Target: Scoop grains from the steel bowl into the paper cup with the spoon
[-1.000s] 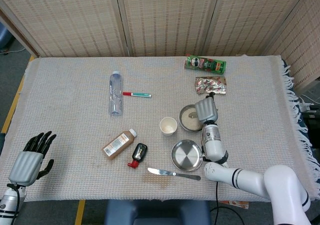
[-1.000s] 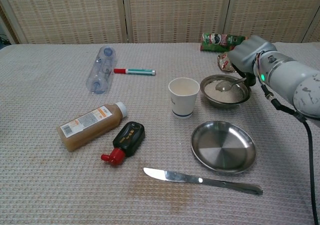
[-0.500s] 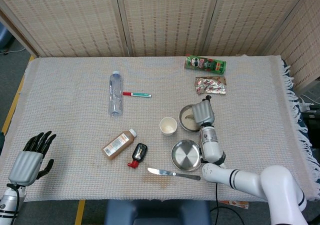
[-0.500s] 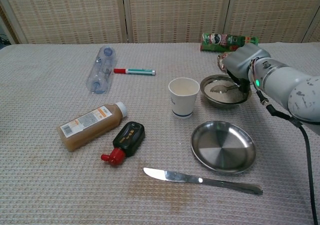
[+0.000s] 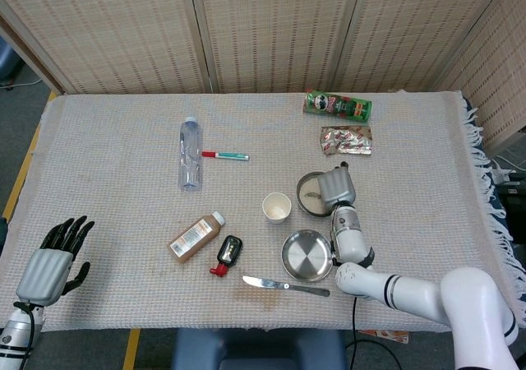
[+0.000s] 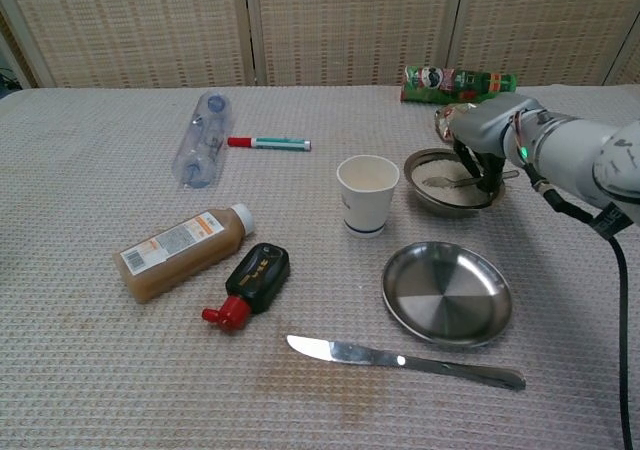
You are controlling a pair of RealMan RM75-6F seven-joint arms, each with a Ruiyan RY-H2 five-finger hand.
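The steel bowl [image 6: 438, 202] with pale grains stands right of the white paper cup [image 6: 367, 195], on the right half of the table. My right hand [image 6: 492, 138] hangs over the bowl's right rim and holds the spoon [image 6: 447, 181] by its handle. The spoon lies low and nearly flat, its head down on the grains. In the head view my right hand [image 5: 336, 187] covers the right part of the bowl [image 5: 306, 197], and the cup [image 5: 276, 208] stands just left of it. My left hand [image 5: 51, 263] hovers over the table's near left corner, fingers apart and empty.
A steel plate [image 6: 447, 292] and a knife [image 6: 400, 360] lie in front of the bowl. A brown bottle [image 6: 185, 250] and a small black bottle [image 6: 250, 283] lie to the left. Further back are a clear bottle [image 6: 200, 137], a marker [image 6: 268, 143], a crisp can [image 6: 455, 80] and a foil packet [image 5: 346, 140].
My right hand has come down and shifted slightly left, bringing the raised spoon head down into the grains. The left hand has not moved.
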